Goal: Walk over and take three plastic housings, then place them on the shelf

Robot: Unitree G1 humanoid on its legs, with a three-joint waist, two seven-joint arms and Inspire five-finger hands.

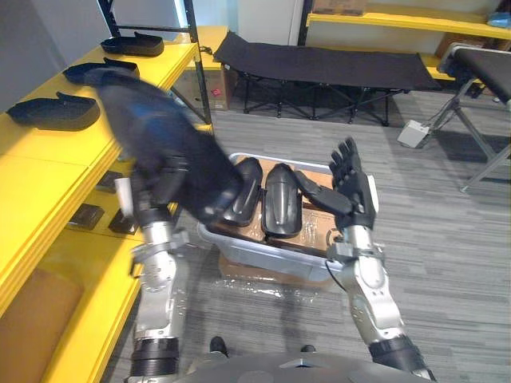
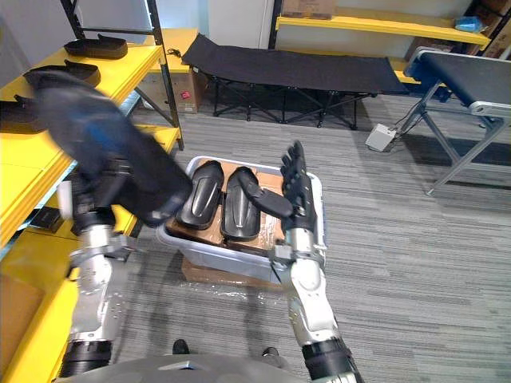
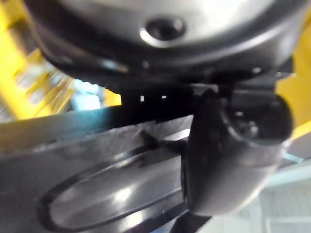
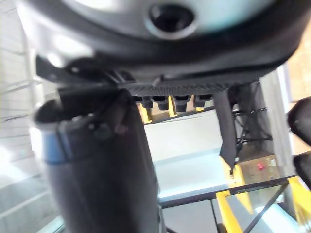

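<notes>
My left hand (image 1: pixel 153 195) gripped one black housing (image 1: pixel 160 136), raised beside the yellow shelf (image 1: pixel 48 159). My right hand (image 1: pixel 351 187) hung with fingers spread over the grey bin (image 1: pixel 263 254), where two more housings (image 1: pixel 282 199) lay side by side on cardboard (image 1: pixel 318 225).

Head pair downward, sharing housings (image 1: pixel 281 199), wrists close

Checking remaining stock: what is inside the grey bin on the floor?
Two black housings lie side by side on brown cardboard in the bin. The housing in the left hand hides its left end.
</notes>
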